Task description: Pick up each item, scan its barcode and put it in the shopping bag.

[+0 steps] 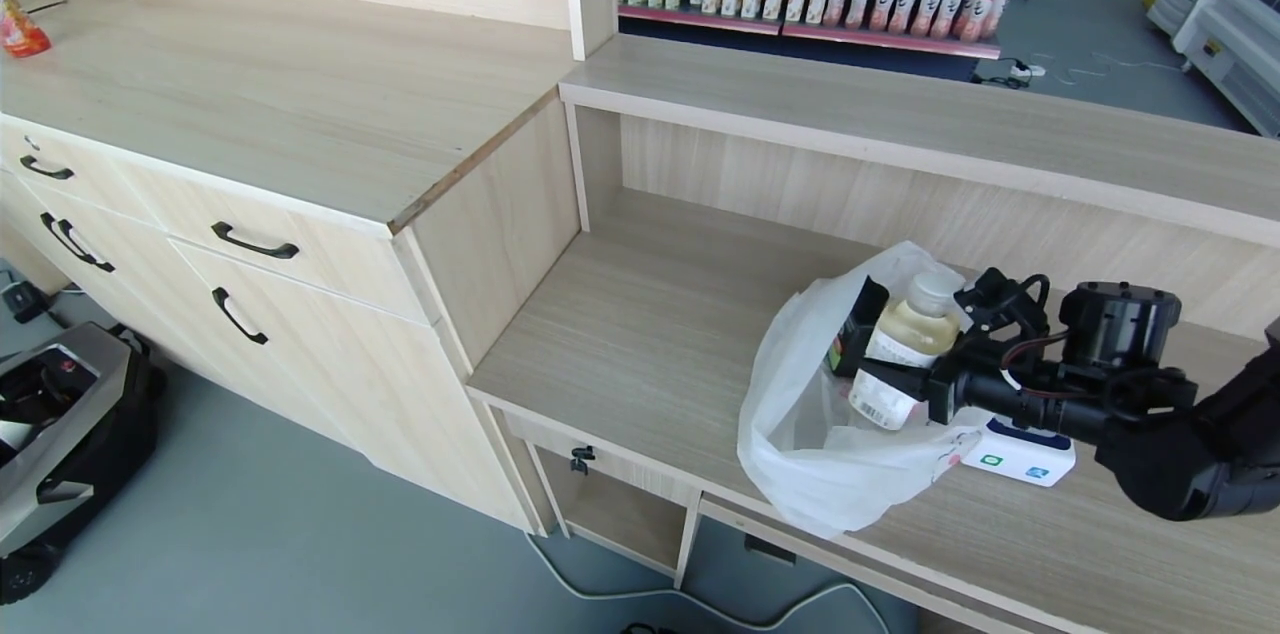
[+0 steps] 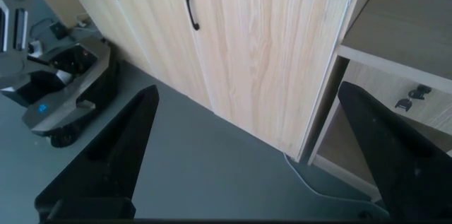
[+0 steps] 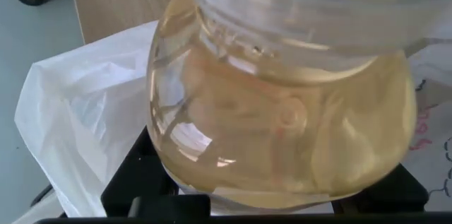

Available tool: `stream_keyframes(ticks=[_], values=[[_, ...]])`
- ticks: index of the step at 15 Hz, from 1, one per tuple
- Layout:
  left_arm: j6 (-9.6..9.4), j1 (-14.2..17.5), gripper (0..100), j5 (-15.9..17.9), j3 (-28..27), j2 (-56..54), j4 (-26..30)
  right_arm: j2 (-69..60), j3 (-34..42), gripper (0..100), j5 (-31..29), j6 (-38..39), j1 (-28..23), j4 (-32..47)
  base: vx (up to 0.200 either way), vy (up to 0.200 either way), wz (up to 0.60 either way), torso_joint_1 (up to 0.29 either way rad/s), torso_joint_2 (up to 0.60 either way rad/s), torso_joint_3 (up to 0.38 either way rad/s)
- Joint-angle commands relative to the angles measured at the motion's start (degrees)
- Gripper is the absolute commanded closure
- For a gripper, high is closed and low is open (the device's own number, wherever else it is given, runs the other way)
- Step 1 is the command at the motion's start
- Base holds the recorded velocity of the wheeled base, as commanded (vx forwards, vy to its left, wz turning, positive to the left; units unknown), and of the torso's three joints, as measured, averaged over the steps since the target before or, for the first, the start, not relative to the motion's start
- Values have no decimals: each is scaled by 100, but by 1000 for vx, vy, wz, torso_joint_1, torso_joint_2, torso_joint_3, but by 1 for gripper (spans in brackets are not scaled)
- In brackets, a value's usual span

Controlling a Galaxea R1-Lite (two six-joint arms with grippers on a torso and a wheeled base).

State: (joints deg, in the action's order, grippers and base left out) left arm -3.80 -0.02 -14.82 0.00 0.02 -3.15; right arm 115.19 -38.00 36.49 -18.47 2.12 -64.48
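Observation:
A bottle [image 1: 915, 324] of pale yellow drink, with a white cap and a barcode label, is held over the mouth of the white plastic shopping bag [image 1: 800, 424] on the lower counter. My right gripper [image 1: 875, 349] is shut on the bottle, its black fingers on either side of the body. In the right wrist view the bottle [image 3: 282, 111] looms close, with the bag [image 3: 78, 118] behind it. My left gripper [image 2: 247, 93] hangs open over the grey floor beside the cabinet doors, holding nothing.
A white and blue scanner block [image 1: 1020, 454] sits on the counter [image 1: 640, 334] just right of the bag. A raised ledge [image 1: 900, 114] runs behind it. Drawers with black handles [image 1: 255, 242] stand to the left. A grey machine [image 1: 60, 414] sits on the floor.

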Motion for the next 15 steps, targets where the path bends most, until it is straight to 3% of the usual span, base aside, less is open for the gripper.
stream_keyframes(ticks=[1, 6, 15], values=[[2, 2, 0, -3, 0, -2, -2, 434, -120, 100, -124, 1, 16, -91, 0, 0, 0, 0, 0, 0], [2, 2, 0, -3, 0, -2, -2, 680, -428, 100, -133, 19, 131, -232, 0, 0, 0, 0, 0, 0], [-6, 2, 0, -3, 0, -2, -2, 672, -296, 100, -124, 28, 210, -645, 0, 0, 0, 0, 0, 0]])
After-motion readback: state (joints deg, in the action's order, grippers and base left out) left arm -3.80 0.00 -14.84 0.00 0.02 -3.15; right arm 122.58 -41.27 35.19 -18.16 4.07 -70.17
